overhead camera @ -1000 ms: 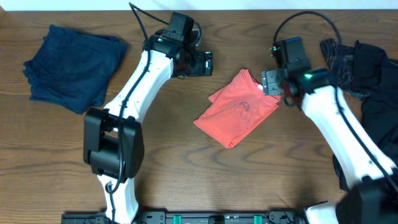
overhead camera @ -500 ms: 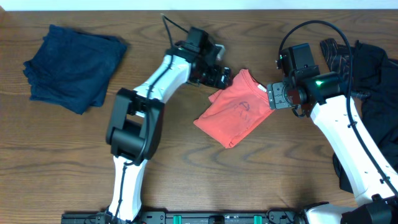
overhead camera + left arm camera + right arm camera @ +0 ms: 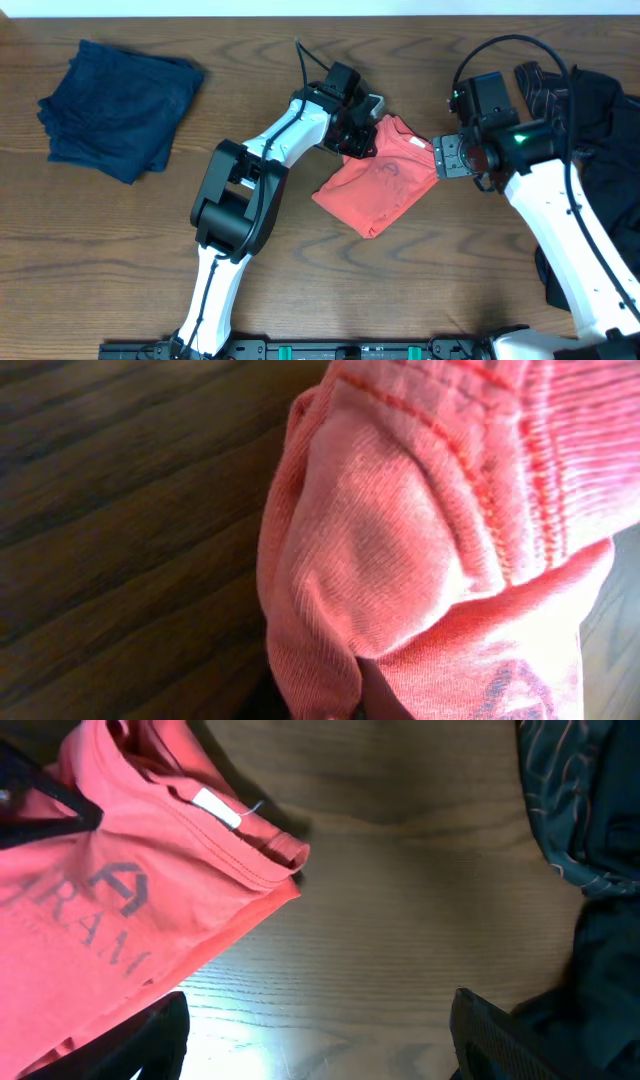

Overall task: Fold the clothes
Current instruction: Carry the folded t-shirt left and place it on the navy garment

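We're working at a wooden table (image 3: pixel 300 275). The coral-red shirt (image 3: pixel 385 185) is lying near the middle of it, folded into a rough rectangle on a diagonal, with the collar end toward the far edge.

Left gripper (image 3: pixel 358 135) is sitting on the shirt's far corner on our left side, and it's clenched. The left wrist view is showing coral fabric filling most of the frame, bunched into a fold with a stitched hem across the top and bare wood beside it. We're not seeing the fingertips there, but we're reading it as pinching the shirt's edge.

Right gripper (image 3: pixel 447 158) is hovering just beside the shirt's right edge, near the collar. It's released: both fingers (image 3: pixel 485 1030) are showing well apart at the bottom of the right wrist view, with only table between them and nothing held. That view is also showing the collar with a white tag (image 3: pixel 216 808) and dark lettering (image 3: pixel 105 910) on the chest.

The navy garment (image 3: pixel 120 105) is lying folded at the far left corner, well apart from the shirt. The black clothes (image 3: pixel 600 120) are lying in a loose heap at the far right, behind the right arm.
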`<act>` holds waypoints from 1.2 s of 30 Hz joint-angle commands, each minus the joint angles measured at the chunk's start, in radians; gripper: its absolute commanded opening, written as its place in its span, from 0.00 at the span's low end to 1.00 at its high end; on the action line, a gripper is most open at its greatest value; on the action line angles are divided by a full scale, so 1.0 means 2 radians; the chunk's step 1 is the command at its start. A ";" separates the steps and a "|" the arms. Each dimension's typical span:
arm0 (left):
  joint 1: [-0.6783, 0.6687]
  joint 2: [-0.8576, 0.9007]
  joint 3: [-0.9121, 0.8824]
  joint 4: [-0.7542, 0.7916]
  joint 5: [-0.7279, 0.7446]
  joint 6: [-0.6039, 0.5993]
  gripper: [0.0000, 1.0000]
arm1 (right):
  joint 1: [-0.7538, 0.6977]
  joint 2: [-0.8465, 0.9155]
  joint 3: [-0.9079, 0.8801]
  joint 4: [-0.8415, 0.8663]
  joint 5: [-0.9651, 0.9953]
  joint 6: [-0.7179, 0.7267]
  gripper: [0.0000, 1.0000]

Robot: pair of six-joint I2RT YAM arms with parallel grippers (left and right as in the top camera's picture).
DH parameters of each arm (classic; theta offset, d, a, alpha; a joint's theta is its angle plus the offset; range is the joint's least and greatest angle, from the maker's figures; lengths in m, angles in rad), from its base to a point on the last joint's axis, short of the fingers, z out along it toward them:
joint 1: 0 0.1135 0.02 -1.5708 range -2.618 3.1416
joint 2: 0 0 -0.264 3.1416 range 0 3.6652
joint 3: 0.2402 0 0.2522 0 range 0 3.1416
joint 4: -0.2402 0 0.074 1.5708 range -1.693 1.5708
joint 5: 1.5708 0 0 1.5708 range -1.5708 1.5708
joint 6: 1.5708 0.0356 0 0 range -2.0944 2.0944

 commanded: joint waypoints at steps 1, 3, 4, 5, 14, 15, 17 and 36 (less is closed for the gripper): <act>0.009 -0.006 -0.002 -0.015 -0.032 0.001 0.06 | -0.018 -0.030 0.004 -0.001 0.002 0.008 0.81; 0.024 -0.027 -0.002 -0.023 -0.065 -0.004 0.06 | -0.029 -0.044 0.004 -0.002 0.008 0.018 0.81; 0.032 -0.039 -0.002 -0.027 -0.080 -0.012 0.06 | -0.035 -0.051 0.004 -0.002 0.013 0.023 0.81; 0.041 -0.051 -0.002 -0.031 -0.093 -0.018 0.06 | -0.042 -0.058 0.004 -0.002 0.014 0.023 0.82; 0.152 -0.187 -0.002 -0.042 -0.133 -0.044 0.06 | -0.094 -0.105 0.004 -0.013 0.013 0.023 0.83; 0.164 -0.199 -0.002 -0.042 -0.138 -0.044 0.06 | -0.098 -0.107 0.004 -0.016 0.013 0.023 0.83; 0.189 -0.221 -0.002 -0.041 -0.152 -0.044 0.06 | -0.103 -0.108 0.004 -0.022 0.014 0.023 0.83; 0.393 -0.259 -0.003 0.015 -0.172 -0.044 0.06 | -0.105 -0.108 0.004 -0.030 0.013 0.023 0.83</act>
